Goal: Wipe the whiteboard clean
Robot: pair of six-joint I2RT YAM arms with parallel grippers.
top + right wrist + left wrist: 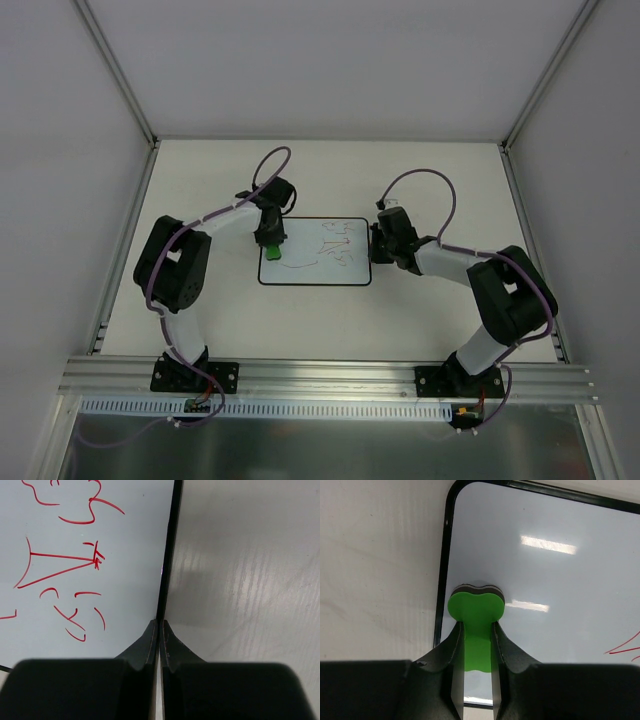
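Note:
The whiteboard (314, 268) lies flat in the middle of the table, white with a thin black rim. Red scribbles (337, 247) cover its right half. My left gripper (271, 246) is shut on a green eraser (271, 252), which rests on the board near its left edge. In the left wrist view the eraser (476, 607) sticks out between the fingers of the left gripper (477, 626), over the bare white whiteboard (545, 580). My right gripper (376, 247) is shut with nothing in it. Its tips (160, 624) sit at the whiteboard's (125, 555) right rim.
The white table (430, 180) has walls at the back and sides, and an aluminium rail (330, 375) runs along its near edge. Both arms curve inward round the board. Red scribbles (60, 565) lie left of the right gripper.

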